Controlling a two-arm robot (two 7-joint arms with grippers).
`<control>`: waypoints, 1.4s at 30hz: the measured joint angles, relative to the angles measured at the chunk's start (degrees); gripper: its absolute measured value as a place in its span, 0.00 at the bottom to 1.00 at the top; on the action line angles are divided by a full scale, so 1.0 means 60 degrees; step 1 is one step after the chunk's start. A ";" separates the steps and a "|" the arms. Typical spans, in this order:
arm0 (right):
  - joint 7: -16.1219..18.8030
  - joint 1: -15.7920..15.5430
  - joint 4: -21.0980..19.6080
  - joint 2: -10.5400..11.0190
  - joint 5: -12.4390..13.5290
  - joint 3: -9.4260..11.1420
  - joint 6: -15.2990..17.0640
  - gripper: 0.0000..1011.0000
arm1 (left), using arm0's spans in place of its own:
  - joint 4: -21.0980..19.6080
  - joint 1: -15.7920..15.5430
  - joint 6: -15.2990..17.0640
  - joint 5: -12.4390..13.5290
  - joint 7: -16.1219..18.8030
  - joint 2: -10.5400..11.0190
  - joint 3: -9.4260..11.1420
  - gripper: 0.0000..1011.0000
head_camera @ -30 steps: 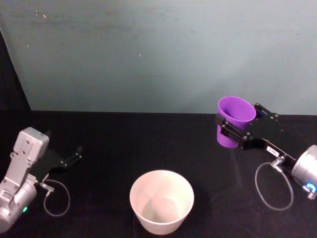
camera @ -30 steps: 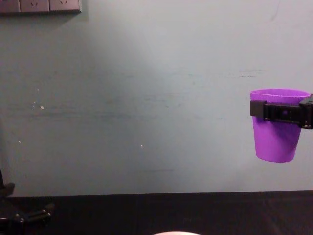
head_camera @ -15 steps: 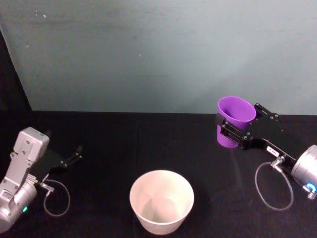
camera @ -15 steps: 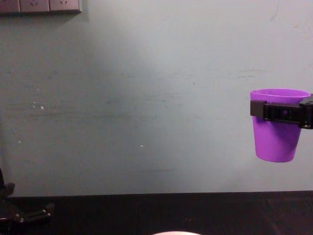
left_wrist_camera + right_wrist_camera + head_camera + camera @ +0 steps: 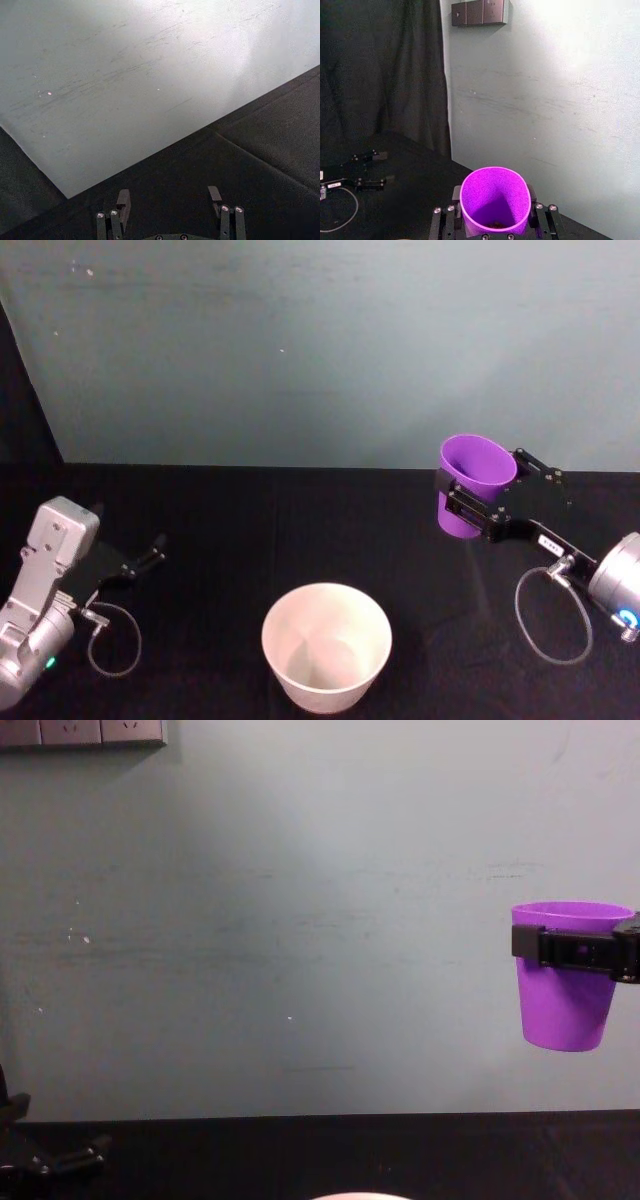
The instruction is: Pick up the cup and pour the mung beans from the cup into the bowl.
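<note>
My right gripper (image 5: 470, 502) is shut on the purple cup (image 5: 470, 480) and holds it upright, well above the black table, up and to the right of the white bowl (image 5: 326, 645). From the chest the cup (image 5: 564, 990) hangs at the right edge with the black fingers (image 5: 560, 947) clamped just under its rim. In the right wrist view the cup (image 5: 494, 200) shows a few dark mung beans (image 5: 494, 225) at its bottom. The bowl looks empty. My left gripper (image 5: 140, 562) rests open low on the left; its fingers (image 5: 122, 202) show in the left wrist view.
A pale green wall (image 5: 320, 350) rises behind the black table (image 5: 280, 520). A loose cable loop (image 5: 115, 640) lies by the left arm and another (image 5: 552, 620) hangs under the right arm. A wall socket plate (image 5: 80, 732) sits high on the left.
</note>
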 joint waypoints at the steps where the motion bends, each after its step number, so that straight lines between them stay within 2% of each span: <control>1: 0.0000 0.0000 0.0000 0.0000 0.0000 0.0000 0.0000 0.72 | 0.0000 0.0000 0.0000 0.0000 0.0000 0.0000 0.0001 0.99; 15: 0.0000 0.0020 0.0001 0.0022 -0.0001 -0.0022 0.0000 0.72 | 0.0000 0.0000 0.0000 0.0000 0.0000 0.0000 0.0000 0.99; 25: 0.0165 0.0879 0.0719 0.0142 -0.0409 -0.0712 -0.0004 0.72 | 0.0000 0.0000 0.0000 0.0000 0.0000 0.0000 0.0001 0.99; 30: 0.0165 0.1311 0.1069 0.0193 -0.1046 -0.1178 0.0097 0.72 | 0.0000 0.0001 0.0000 0.0000 0.0000 0.0000 0.0001 0.99; 33: 0.0128 0.1603 0.1163 0.0301 -0.1841 -0.1620 0.0255 0.72 | 0.0000 0.0001 0.0000 0.0000 0.0000 0.0001 0.0001 0.99; 36: 0.0093 0.1750 0.1166 0.0382 -0.2349 -0.1889 0.0367 0.72 | 0.0000 0.0000 0.0000 0.0001 0.0000 0.0000 0.0001 0.99; 37: 0.0083 0.1847 0.1151 0.0445 -0.2743 -0.2090 0.0464 0.72 | 0.0000 0.0000 0.0000 0.0000 0.0001 0.0000 0.0001 0.99; 39: 0.0079 0.1965 0.1114 0.0519 -0.3228 -0.2368 0.0593 0.72 | 0.0000 0.0000 0.0000 0.0000 0.0000 0.0000 0.0001 0.99; 42: 0.0076 0.2083 0.1039 0.0615 -0.3767 -0.2663 0.0747 0.72 | 0.0000 0.0000 0.0000 0.0000 0.0000 0.0000 0.0001 0.99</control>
